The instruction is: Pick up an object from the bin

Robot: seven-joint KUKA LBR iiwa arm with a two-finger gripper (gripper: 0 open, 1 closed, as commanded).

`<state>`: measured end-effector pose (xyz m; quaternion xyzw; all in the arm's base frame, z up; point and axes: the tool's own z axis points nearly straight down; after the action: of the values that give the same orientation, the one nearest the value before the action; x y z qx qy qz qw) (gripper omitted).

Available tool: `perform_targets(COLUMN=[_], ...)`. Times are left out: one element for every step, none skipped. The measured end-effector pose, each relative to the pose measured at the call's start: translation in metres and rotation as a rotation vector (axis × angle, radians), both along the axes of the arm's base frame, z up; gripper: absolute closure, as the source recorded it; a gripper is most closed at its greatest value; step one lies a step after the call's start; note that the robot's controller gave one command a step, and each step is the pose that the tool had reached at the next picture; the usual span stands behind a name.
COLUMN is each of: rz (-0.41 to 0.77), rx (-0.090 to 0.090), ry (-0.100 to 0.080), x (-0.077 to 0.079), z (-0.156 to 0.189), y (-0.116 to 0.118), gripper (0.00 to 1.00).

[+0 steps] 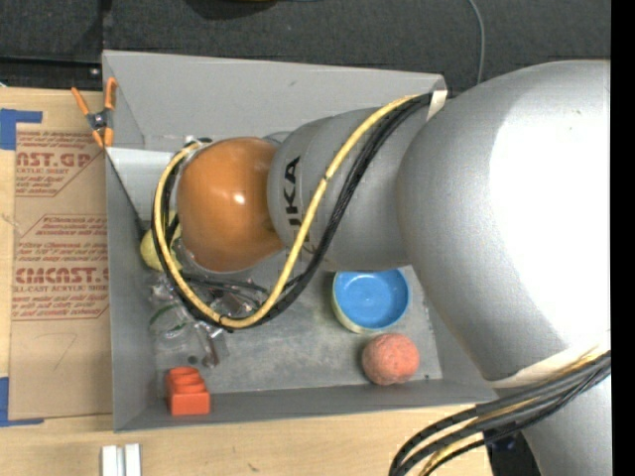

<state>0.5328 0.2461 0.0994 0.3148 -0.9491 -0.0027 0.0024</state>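
Bin (298, 385), grey metal, contents and robot.

- Arm (347, 196): grey, black letters "KA" readable on the link beside the orange cover (223, 201); yellow and black cables looped round it.
- Gripper (203, 340): low at 7 o'clock in the bin, under the cables; spread or closed cannot be told.
- Orange block (187, 392): 7 o'clock corner, just beside the gripper at its 6 o'clock, apart from it; squarish, long axis unclear.
- Blue bowl (370, 298): 4 o'clock, opening upward.
- Pinkish ball (389, 358): 5 o'clock, just beside the bowl.
- Yellow object (149, 249): 9 o'clock, mostly hidden by the cover.
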Motion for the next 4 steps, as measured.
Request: perform_targets(rz=[-0.567,0.206,0.359,0.418], rx=[0.008,0.009,0.009,0.007], ry=[-0.006,-0.015,-0.015,-0.010], x=[0.039,0.023,0.019,0.018], z=[-0.025,-0.025,-0.025,-0.021], y=[-0.008,-0.019,-0.021,-0.021], gripper=[0.00,1.00,1.00,1.00])
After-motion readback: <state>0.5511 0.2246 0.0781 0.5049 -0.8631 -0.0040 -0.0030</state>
